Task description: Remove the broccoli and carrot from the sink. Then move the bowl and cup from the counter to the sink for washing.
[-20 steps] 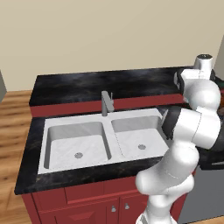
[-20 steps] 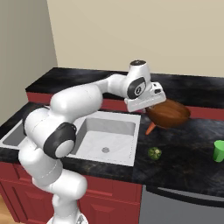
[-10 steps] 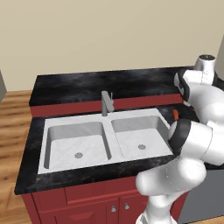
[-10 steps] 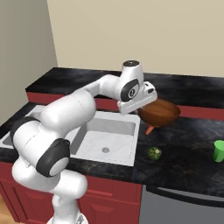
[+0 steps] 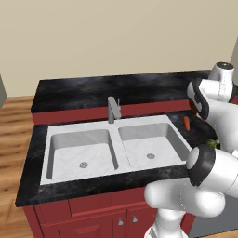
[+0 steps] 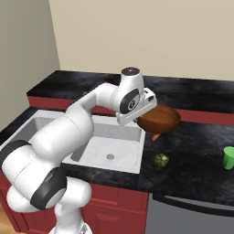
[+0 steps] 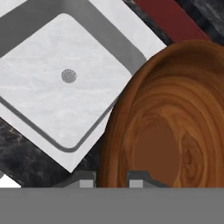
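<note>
While clamped on the wooden bowl's [image 6: 159,119] rim, the gripper [image 7: 111,178] hangs above the counter [image 6: 196,151]. Beside it, toward the arm's left, lies the sink's [image 6: 107,146] right basin.

No text, label, brand, number or sign can be read on anything here.

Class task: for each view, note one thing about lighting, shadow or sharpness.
Left base view: flat, even light, sink basins softly shaded, no glare. Right base view: bowl sharp, faint shadow on the counter. Hand view: bowl's wood grain crisp, no blur.
</note>
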Available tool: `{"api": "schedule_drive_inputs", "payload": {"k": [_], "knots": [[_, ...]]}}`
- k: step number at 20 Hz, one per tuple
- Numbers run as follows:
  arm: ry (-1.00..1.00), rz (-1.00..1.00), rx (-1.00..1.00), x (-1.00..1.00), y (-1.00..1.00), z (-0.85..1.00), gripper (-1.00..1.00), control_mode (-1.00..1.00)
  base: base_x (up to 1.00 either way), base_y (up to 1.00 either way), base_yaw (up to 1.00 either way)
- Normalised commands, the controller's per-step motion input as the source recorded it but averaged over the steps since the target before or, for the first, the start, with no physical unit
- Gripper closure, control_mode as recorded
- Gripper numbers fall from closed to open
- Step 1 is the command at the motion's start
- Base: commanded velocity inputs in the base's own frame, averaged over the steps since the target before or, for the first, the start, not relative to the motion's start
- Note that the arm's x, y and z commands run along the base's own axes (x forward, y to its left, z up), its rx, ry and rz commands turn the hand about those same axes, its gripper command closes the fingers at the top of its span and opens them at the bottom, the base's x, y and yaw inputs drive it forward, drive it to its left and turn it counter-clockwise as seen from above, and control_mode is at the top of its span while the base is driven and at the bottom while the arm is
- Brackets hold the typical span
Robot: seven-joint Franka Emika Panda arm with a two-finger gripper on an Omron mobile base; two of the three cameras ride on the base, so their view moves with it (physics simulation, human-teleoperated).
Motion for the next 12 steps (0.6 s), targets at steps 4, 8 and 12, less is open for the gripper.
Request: {"api": "schedule_drive_inputs", "payload": {"k": [4,8,12], "knots": [[-0.07,0.09,0.0,-0.22,0.29,0.01,1.0,-1.0,0.0,0.0,0.0],[0.0,0.12,0.0,-0.16,0.33,0.02,1.0,-1.0,0.0,0.0,0.0],[0.0,0.13,0.0,-0.13,0.32,0.0,1.0,-1.0,0.0,0.0,0.0]]}}
